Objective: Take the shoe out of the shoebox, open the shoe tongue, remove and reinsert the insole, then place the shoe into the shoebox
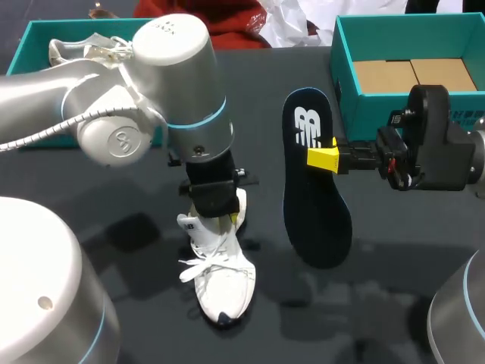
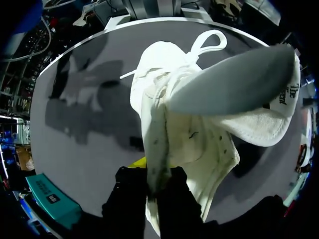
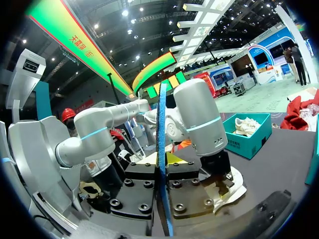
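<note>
Head view, right fingers clamped on insole, left fingers, largely hidden, apparently pinching heel of white shoe

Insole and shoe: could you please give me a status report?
Left claw shut on white shoe at its collar, shoe on table. Right claw shut on insole, out of the shoe, held on edge. Nothing between them.
</note>
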Robot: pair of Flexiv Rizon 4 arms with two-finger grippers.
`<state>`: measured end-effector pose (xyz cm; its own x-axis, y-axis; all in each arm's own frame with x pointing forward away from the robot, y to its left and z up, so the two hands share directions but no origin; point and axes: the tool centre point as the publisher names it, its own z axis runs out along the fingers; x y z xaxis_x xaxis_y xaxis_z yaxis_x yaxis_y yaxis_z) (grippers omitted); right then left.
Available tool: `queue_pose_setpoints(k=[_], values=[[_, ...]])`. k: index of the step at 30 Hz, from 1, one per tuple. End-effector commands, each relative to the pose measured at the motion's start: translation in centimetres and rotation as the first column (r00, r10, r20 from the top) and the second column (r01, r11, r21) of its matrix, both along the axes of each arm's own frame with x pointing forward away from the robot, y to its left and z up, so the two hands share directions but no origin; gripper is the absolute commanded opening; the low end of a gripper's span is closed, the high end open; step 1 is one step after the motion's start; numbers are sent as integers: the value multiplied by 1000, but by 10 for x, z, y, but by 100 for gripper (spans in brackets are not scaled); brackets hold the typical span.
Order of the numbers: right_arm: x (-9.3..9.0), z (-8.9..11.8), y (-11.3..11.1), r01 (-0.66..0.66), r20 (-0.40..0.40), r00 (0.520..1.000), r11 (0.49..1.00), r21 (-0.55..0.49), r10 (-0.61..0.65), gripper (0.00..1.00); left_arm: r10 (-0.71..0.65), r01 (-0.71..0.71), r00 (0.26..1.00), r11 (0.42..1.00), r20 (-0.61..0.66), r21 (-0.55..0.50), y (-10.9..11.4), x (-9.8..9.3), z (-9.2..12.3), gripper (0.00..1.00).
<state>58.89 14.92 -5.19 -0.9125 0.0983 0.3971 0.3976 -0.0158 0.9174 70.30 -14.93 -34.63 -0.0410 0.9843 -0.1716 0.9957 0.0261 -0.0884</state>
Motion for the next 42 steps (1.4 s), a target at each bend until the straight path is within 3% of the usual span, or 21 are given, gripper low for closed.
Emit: queue_pose_setpoints(k=[1, 21, 26, 29, 32, 34, 42], values=[[-10, 0, -3, 15, 1, 1000, 1000, -1, -15, 0, -10, 10, 1000, 1000, 7, -4, -1, -1, -6, 0], [-10, 0, -3, 15, 1, 1000, 1000, -1, -15, 0, -53, 53, 999, 998, 6, -31, -13, -3, -10, 0], [-10, 0, -3, 15, 1, 1000, 1000, -1, -15, 0, -48, 48, 999, 997, -1, -63, -18, -2, -6, 36], [-10, 0, -3, 15, 1, 1000, 1000, -1, -15, 0, -40, 40, 999, 996, -2, -84, -22, 0, 0, 48], [-10, 0, -3, 15, 1, 1000, 1000, -1, -15, 0, -31, 30, 999, 992, -7, -123, -25, 2, 10, 51], [-10, 0, -3, 15, 1, 1000, 1000, -1, -15, 0, -24, 22, 1000, 987, -10, -160, -28, 4, 19, 63], [-10, 0, -3, 15, 1, 1000, 1000, -1, -15, 0, 14, -27, 999, 943, -43, -330, -39, 17, 66, 78]])
